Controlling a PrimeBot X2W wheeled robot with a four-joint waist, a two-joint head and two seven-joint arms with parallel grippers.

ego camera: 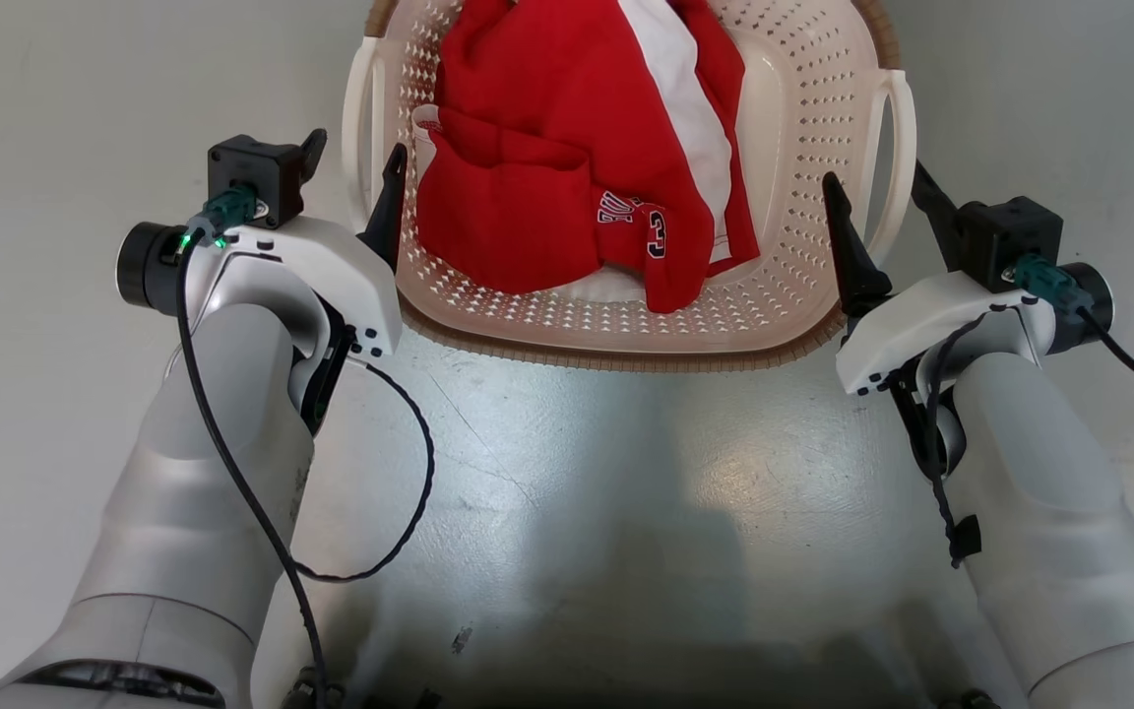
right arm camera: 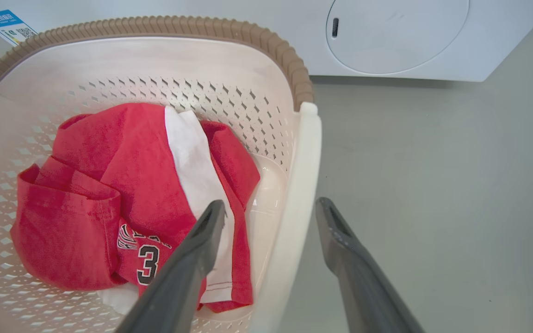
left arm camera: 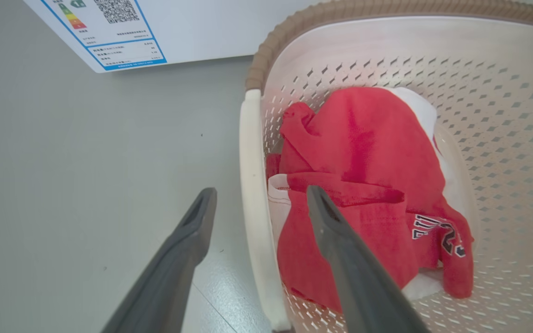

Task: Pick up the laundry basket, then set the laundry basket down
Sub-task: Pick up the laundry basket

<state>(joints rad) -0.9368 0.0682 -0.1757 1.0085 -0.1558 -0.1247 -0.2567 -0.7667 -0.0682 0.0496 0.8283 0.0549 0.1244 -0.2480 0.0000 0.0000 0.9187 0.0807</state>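
Left gripper [ego camera: 357, 148] and right gripper [ego camera: 872, 174] wide open, each straddling a handle [ego camera: 360, 108] of the laundry basket [ego camera: 626, 353], on the floor [ego camera: 567, 473] by the washer [right arm camera: 396, 37]. Grasp stage, I reckon; next I'd close both together, lift level

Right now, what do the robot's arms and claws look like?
The left arm and right arm are thick, smooth silver-grey tubes with white wrist shells, black boxes and teal-green plugs. Loose black cables trail along both. The left claw and right claw each have two long, tapered dark-grey fingers.
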